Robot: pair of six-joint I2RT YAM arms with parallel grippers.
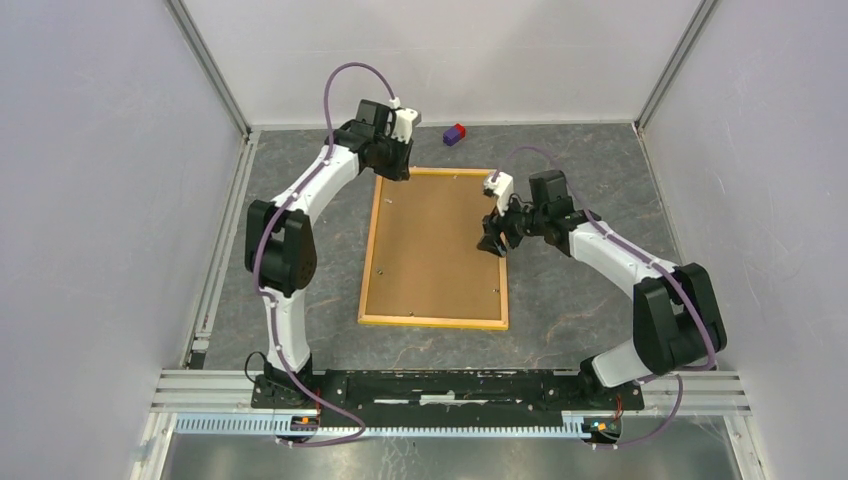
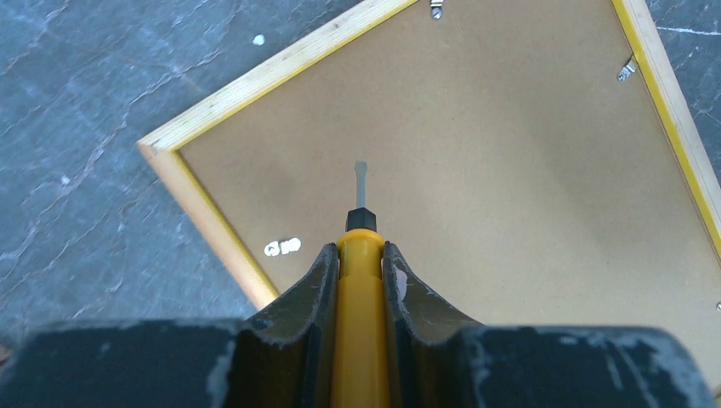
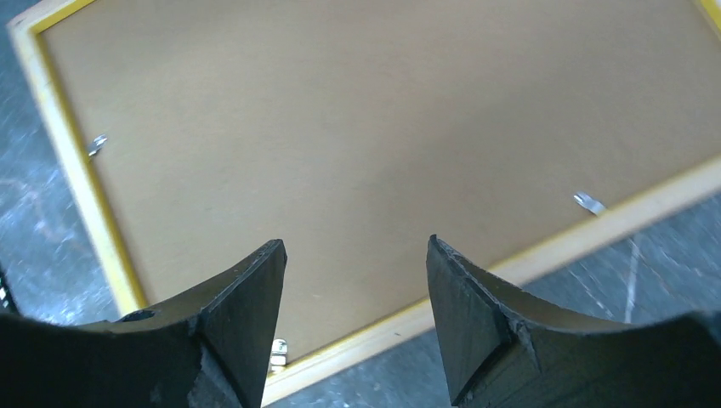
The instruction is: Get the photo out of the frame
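Yellow-bordered frame (image 1: 433, 321) face down on grey table (image 1: 570, 300), brown backing up, photo hidden. Left gripper (image 2: 360, 259) clamps yellow-handled screwdriver (image 2: 360, 340) over far-left corner. Right gripper (image 3: 355, 246) wide, empty, over right edge.

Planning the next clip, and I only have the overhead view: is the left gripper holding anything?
Observer: Yes. The left gripper is shut on a yellow-handled screwdriver, its flat tip over the brown backing board.
Operator: Is the right gripper carrying something too?
Observer: No. The right gripper is open and empty, above the edge of the frame.
Operator: Any clip close to it?
Observer: One small metal clip shows right beside one finger, at the yellow border.
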